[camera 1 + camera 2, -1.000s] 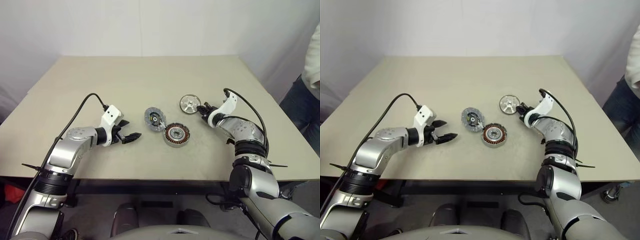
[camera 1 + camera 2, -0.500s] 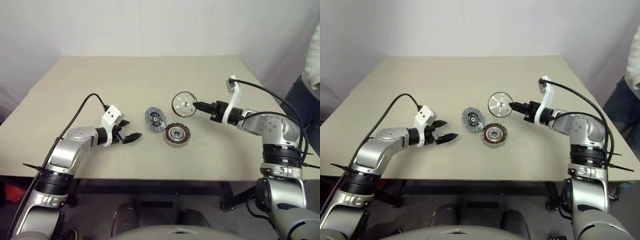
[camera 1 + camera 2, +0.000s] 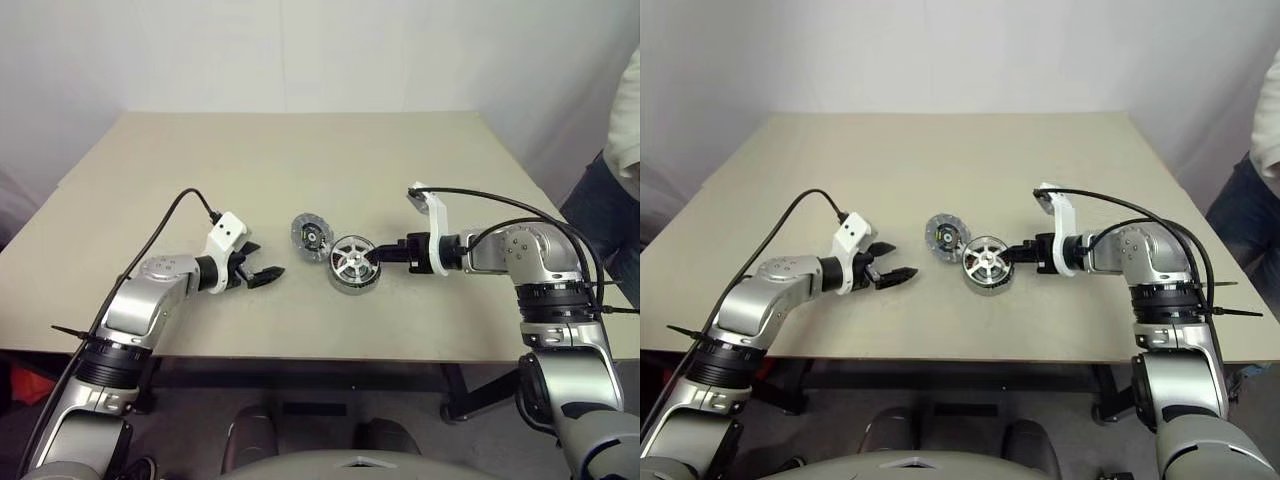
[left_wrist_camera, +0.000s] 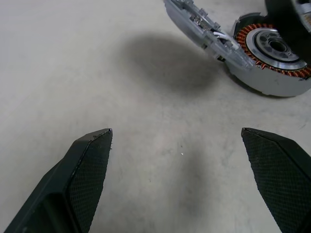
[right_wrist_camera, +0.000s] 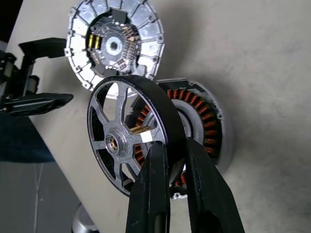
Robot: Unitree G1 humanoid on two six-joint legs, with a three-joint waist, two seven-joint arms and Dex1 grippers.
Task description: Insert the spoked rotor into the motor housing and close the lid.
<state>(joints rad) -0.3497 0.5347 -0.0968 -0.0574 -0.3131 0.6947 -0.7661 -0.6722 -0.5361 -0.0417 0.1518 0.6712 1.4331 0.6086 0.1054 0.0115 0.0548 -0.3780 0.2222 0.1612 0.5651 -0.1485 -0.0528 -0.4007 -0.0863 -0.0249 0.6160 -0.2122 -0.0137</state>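
Note:
My right gripper (image 3: 381, 255) is shut on the rim of the spoked rotor (image 3: 353, 262), a silver wheel with thin spokes. It holds the rotor tilted just above the motor housing (image 5: 200, 112), whose copper windings show behind the wheel. The lid (image 3: 311, 234), a silver disc with pale rim segments, leans against the housing's far left side. My left gripper (image 3: 264, 275) hovers open over bare table to the left of the lid, nothing between its fingers. In the left wrist view the lid (image 4: 199, 25) and housing (image 4: 272, 53) lie beyond the open fingertips.
The beige table (image 3: 300, 160) has free surface all around the three parts. A person (image 3: 622, 150) stands at its far right side. Cables loop off both wrists.
My right gripper lifted the spoked rotor off the table at the right and carried it left and toward me, turning the wrist, until it sits over the motor housing. The left arm stayed put.

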